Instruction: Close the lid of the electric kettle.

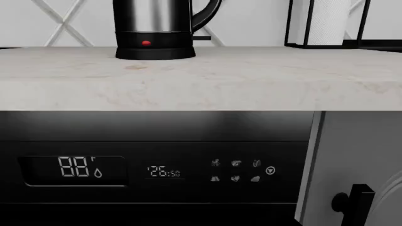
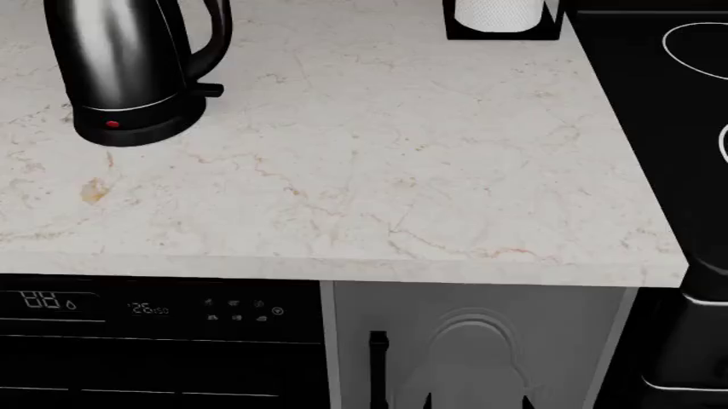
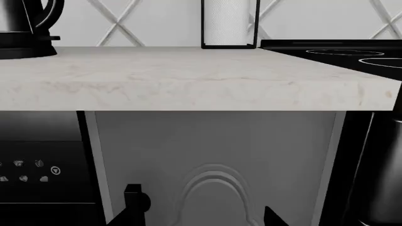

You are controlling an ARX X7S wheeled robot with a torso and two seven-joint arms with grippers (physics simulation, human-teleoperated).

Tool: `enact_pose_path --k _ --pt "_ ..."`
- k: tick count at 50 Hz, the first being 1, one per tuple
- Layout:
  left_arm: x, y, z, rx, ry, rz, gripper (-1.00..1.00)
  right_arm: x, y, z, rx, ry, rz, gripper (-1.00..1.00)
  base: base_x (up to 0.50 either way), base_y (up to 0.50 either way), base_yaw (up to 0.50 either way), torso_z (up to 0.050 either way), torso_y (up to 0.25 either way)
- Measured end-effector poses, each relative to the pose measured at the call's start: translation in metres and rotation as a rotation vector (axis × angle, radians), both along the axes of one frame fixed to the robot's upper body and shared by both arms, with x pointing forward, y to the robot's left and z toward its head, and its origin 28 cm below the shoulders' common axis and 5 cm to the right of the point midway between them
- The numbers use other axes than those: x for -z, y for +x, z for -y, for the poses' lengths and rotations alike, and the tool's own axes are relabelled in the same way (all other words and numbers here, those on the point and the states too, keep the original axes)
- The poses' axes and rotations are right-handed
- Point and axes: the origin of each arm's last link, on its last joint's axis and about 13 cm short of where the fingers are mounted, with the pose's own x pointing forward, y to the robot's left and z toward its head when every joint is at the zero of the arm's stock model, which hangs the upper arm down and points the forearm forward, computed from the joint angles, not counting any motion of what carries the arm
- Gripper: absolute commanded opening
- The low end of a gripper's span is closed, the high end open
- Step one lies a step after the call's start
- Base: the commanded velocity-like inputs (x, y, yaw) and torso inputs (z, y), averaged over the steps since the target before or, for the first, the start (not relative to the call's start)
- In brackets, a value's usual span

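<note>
Cabinet door [image 2: 478, 341] below countertop [image 2: 376, 170]; electric kettle [image 2: 131, 68] far left.

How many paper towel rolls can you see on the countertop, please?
1: the paper towel roll stands in a black holder at the back of the countertop, beside the stove, right of the electric kettle. Others may sit outside the views.

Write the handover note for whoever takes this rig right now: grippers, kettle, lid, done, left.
Grippers: the right one is open; the left one can't be made out clearly, so its state is unknown.
Electric kettle: upright on the counter, far left in the head view, red dot facing the robot, handle toward the paper towel holder.
Lid: cut off above every frame; open or shut cannot be told.
Done: nothing visible.
Left: raise an arm to the kettle top, check the lid, press it shut.
</note>
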Motion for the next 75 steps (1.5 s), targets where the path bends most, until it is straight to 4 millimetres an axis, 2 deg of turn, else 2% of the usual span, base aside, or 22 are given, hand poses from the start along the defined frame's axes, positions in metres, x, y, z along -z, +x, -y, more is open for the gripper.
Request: enact_pose_path --k 19,65,75 --pt "0.0004 -0.0011 0.0003 0.008 0.006 0.008 1.00 -0.0011 -0.0008 -0.0023 -0.009 -0.007 -0.004 1.00 0.00 0.00 0.00 0.000 0.000" --pt "-0.0033 -0.0057 0.0011 0.059 0.012 0.032 1.00 -0.0042 -0.0041 -0.0039 -0.032 -0.019 -0.009 1.00 0.00 0.00 0.00 0.049 0.057" --pt "-0.0045 -0.0062 0.0012 0.057 -0.015 0.045 1.00 -0.0062 -0.0057 -0.0041 -0.047 -0.024 0.017 1.00 0.00 0.30 0.00 0.002 0.000"
